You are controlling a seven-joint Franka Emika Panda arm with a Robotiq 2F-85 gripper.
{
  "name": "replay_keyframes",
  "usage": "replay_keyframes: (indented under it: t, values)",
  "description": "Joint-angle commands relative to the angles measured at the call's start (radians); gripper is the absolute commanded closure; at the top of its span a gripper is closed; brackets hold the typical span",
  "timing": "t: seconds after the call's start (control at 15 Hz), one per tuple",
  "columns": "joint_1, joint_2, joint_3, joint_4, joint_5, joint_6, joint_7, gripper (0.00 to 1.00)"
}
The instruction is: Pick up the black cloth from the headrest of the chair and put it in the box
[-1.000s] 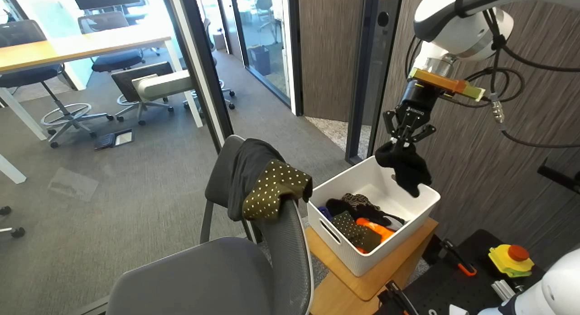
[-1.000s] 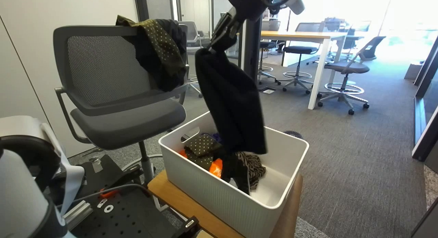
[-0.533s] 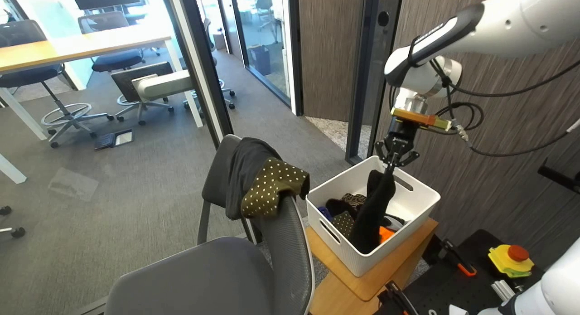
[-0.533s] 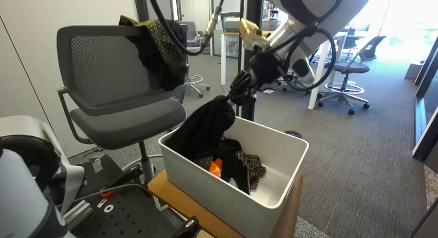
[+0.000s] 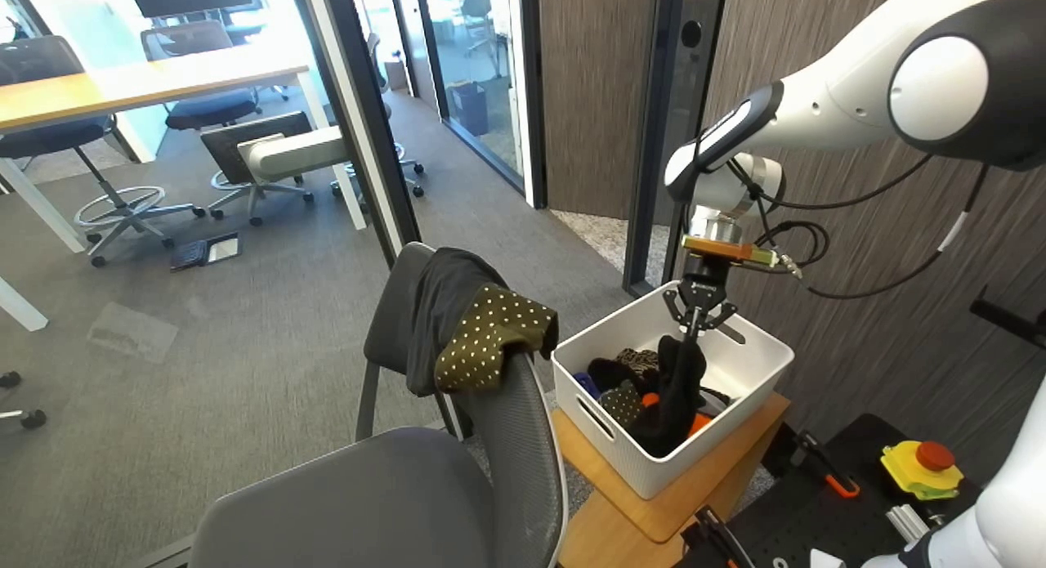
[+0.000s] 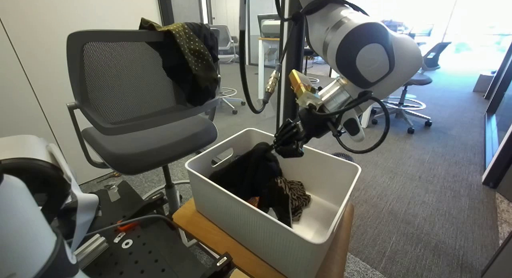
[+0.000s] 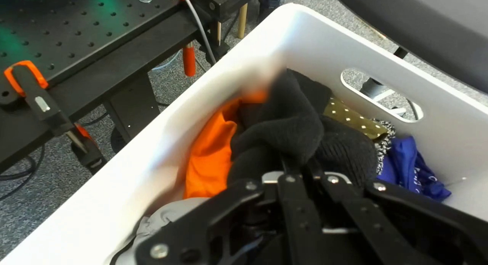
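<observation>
My gripper (image 5: 693, 334) is shut on a black cloth (image 5: 680, 388), low over the white box (image 5: 609, 445). In an exterior view the cloth (image 6: 252, 172) hangs from the fingertips down into the box (image 6: 256, 234), its lower part on other cloths. In the wrist view the gripper (image 7: 299, 166) pinches the top fold of the black cloth (image 7: 282, 135); the fingertips are partly hidden by it. The grey chair (image 5: 523, 445) stands beside the box. A dark cloth (image 5: 445, 306) and an olive dotted cloth (image 5: 490, 339) hang over its back, also in an exterior view (image 6: 192, 58).
The box holds an orange cloth (image 7: 209, 154), a blue cloth (image 7: 406, 162), a dotted olive cloth (image 7: 350, 118) and a patterned cloth (image 6: 296, 196). It stands on a wooden stand (image 5: 588, 470). A black perforated table (image 6: 148, 246) with clamps and a yellow-red emergency stop (image 5: 923, 470) is close by.
My gripper has moved down toward the box with the black cloth. The cloth swung from hanging above the box to lying partly inside it. The chair and its cloths shifted slightly at first.
</observation>
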Motion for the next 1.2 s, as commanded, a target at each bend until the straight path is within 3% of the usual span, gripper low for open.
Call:
replay_keyframes:
  t: [0.0,0.13,0.2,0.27,0.6,0.8,0.87,1.13]
  values:
    - [-0.002,0.041,0.000,0.066,-0.005,-0.007,0.022,0.98]
    - [-0.003,0.046,-0.002,0.077,-0.005,-0.007,0.026,0.98]
    - [-0.002,0.042,-0.005,0.078,-0.013,-0.007,0.028,0.68]
    - [0.000,0.038,-0.007,0.078,-0.018,-0.004,0.032,0.67]
    - [0.021,-0.058,-0.026,0.023,-0.084,0.048,0.063,0.31]
    - [0.044,-0.184,-0.037,-0.045,-0.184,0.081,0.098,0.07]
    - [0.056,-0.245,-0.039,-0.080,-0.229,0.090,0.114,0.01]
    - [0.085,-0.462,-0.019,-0.198,-0.432,0.101,0.178,0.00]
